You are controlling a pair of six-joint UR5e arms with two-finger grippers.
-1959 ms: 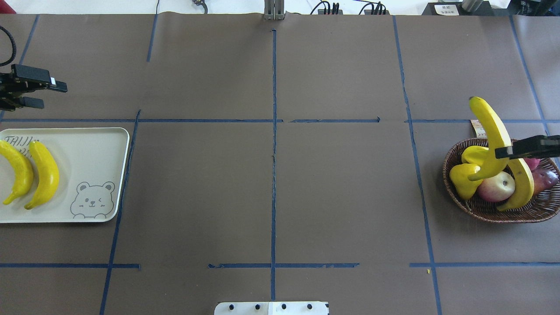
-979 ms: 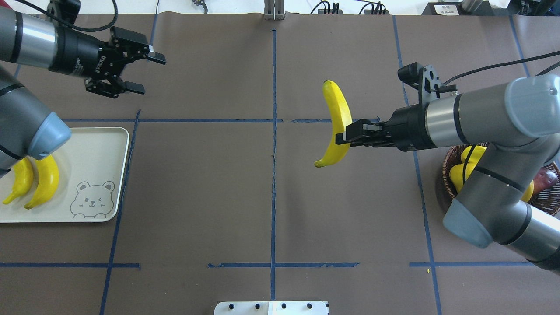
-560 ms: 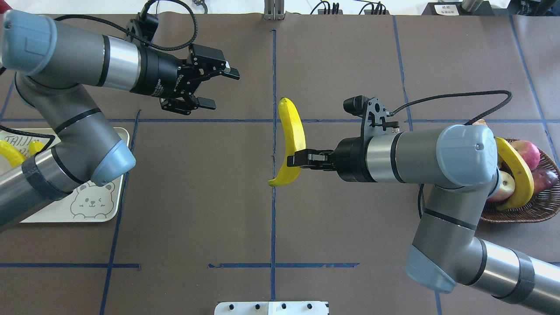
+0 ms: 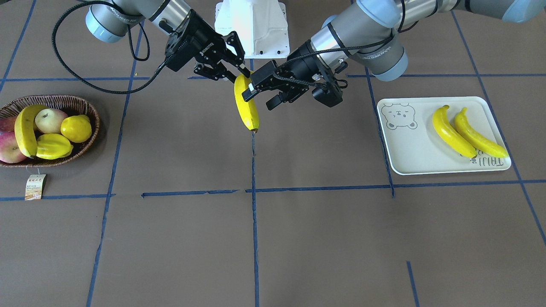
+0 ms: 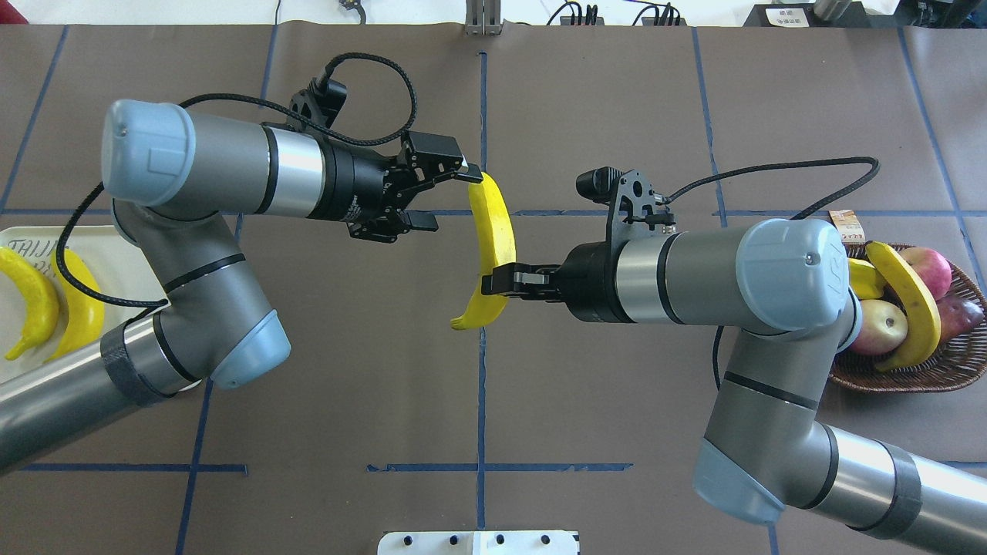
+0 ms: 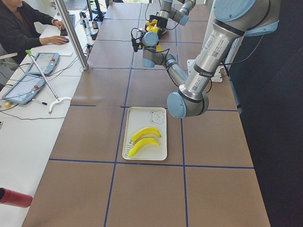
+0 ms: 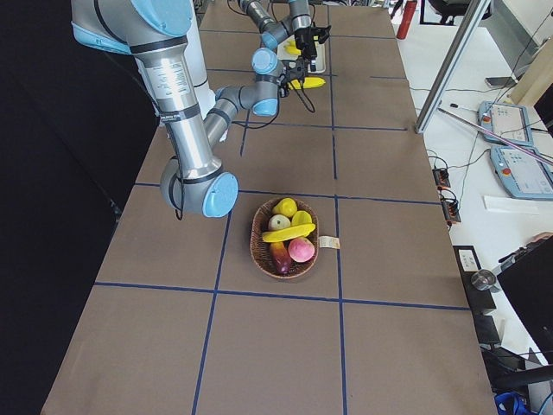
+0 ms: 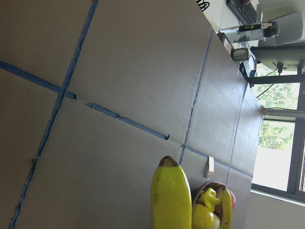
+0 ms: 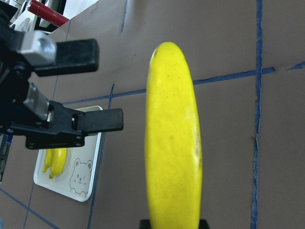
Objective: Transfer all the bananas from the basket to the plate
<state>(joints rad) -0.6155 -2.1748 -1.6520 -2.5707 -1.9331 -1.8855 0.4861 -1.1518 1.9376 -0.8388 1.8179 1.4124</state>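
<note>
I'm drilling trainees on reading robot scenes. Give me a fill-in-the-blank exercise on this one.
The right gripper is ____ on the held banana.
The left gripper beside it is ____.
The plate holds ____ bananas.
The basket contains ____ banana.
Missing words: shut, open, two, one.

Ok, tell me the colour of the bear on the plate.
Grey bear, clearest in the front-facing view.

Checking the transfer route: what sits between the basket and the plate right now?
In the front-facing view, the held banana, shut in the right gripper, with the open left gripper beside it, in mid-air; beneath is tape-lined table cover.
</note>
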